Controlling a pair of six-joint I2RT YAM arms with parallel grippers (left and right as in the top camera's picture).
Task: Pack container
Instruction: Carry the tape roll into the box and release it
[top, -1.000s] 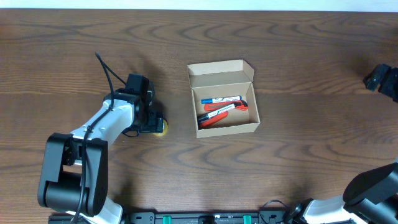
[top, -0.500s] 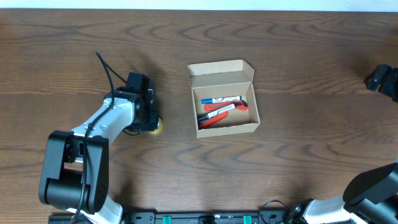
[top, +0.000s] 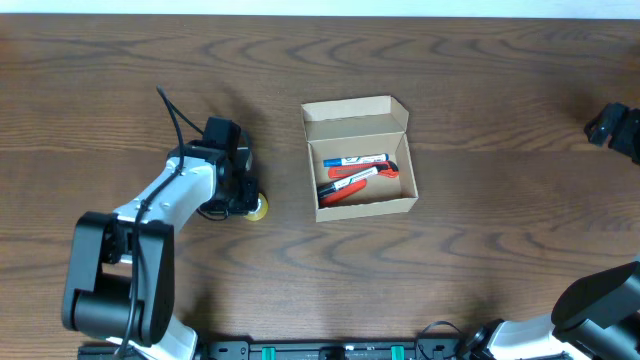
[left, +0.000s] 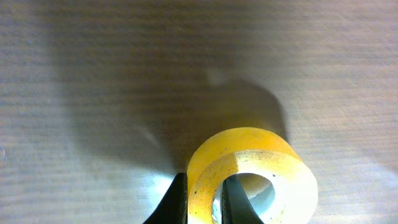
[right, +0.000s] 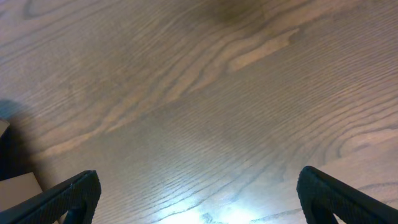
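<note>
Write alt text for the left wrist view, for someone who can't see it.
The left pincer pinches the wall of a roll of yellow tape between its two dark fingers, one outside the ring and one inside its hole. Behind it lies a brown wood-grain table, shadowed around the roll.

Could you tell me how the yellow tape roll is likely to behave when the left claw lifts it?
Probably light and stiff: the tape roll is a small hollow ring. Pinched by one wall in the left claw, it may tilt. If released on edge, it could roll.
</note>
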